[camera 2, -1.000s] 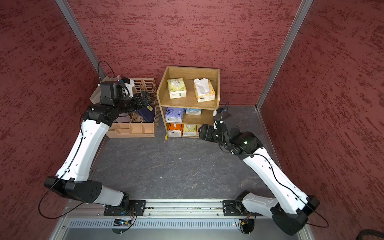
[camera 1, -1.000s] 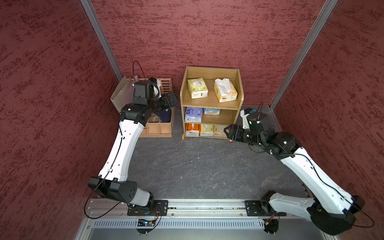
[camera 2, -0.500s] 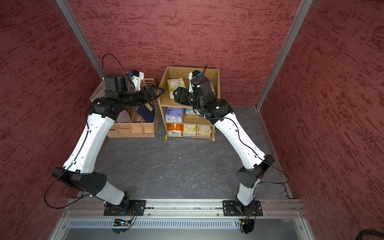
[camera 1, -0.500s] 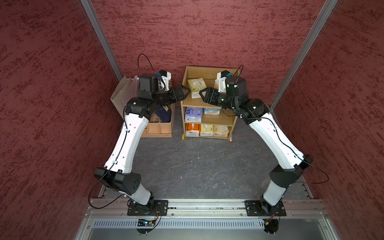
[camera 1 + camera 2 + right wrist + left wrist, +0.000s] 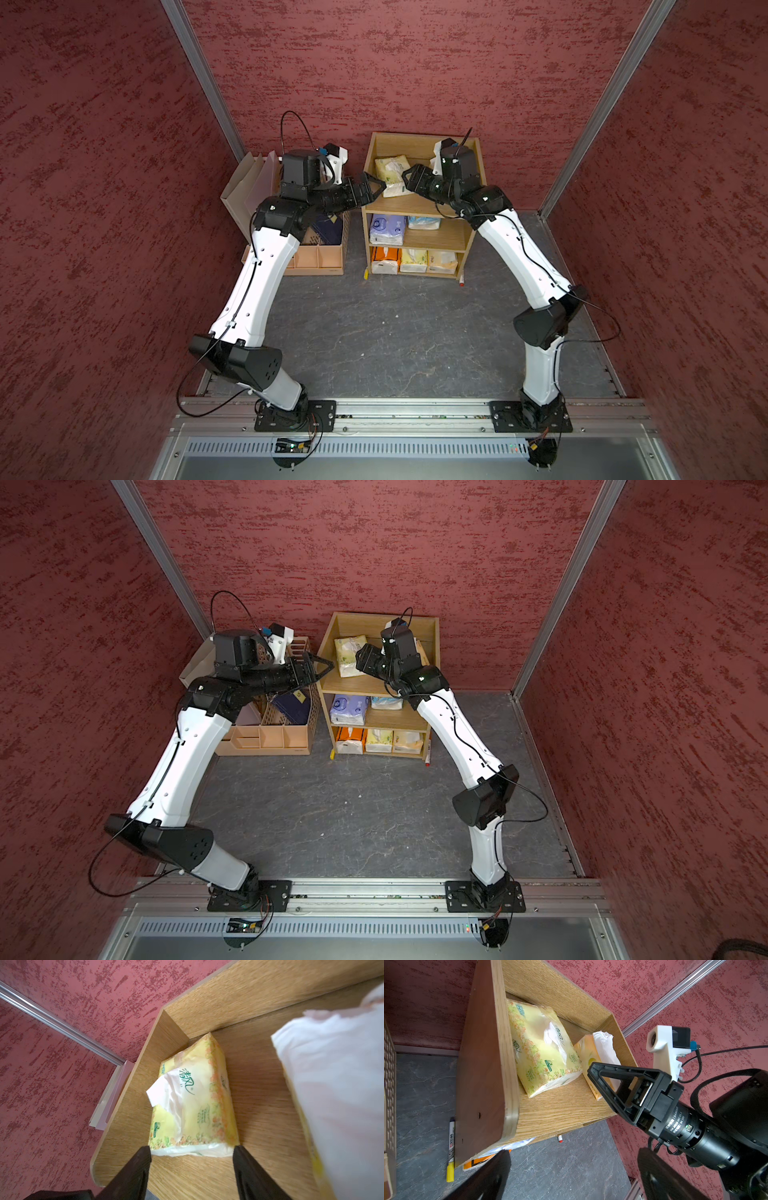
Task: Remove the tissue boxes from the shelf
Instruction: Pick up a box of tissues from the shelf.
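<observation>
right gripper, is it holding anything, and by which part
Nothing is held yet. The right gripper stands open, a fingertip at each near corner of the yellow tissue pack on top of the shelf. The left gripper is open and empty.

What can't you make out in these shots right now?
- Tan-orange pack: right arm covers nearly all of it in both top views; blurred in right wrist view.
- Light blue pack: shelf board hides all but its front, both top views.
- Right gripper: right wrist view leaves unclear whether it touches the pale yellow pack.
</observation>
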`<state>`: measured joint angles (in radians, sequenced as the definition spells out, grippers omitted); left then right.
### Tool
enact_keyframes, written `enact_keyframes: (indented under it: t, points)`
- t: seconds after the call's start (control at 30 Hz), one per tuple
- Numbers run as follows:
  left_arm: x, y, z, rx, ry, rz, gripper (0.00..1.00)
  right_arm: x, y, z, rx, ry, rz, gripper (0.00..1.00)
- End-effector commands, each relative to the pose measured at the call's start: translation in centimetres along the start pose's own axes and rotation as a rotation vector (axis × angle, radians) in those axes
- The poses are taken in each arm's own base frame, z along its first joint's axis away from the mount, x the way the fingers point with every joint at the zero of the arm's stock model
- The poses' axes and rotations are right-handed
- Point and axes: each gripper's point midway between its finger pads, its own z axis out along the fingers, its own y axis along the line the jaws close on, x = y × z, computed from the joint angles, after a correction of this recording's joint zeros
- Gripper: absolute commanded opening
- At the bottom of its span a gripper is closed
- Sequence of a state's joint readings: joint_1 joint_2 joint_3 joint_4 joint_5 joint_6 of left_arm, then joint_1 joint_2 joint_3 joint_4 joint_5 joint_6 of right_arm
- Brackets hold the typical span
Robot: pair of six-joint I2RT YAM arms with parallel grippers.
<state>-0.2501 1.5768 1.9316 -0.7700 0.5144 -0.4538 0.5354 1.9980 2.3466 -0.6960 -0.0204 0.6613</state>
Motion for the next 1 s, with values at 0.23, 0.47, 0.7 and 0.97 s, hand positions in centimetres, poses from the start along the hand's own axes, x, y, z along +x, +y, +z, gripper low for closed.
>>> enact_keyframes:
  t: [0.23, 0.47, 0.7, 0.97]
  points:
    - [0.0, 0.1, -1.9, -0.047, -0.025, 0.058, 1.00, -1.1, -0.2, 1.9, -0.023, -0.052, 0.015, 0.65]
    - [-0.6, 0.0, -3.2, -0.050, -0.054, 0.090, 1.00, -0.1, -0.1, 3.4, -0.049, -0.023, 0.018, 0.64]
    - [-0.8, 0.0, -4.6, -0.067, -0.086, 0.113, 1.00, 0.5, 0.8, 3.9, -0.077, -0.019, -0.005, 0.54]
    - [-0.8, 0.0, -5.8, -0.072, -0.118, 0.114, 1.00, 0.7, 3.1, 3.2, -0.182, -0.010, -0.055, 0.25]
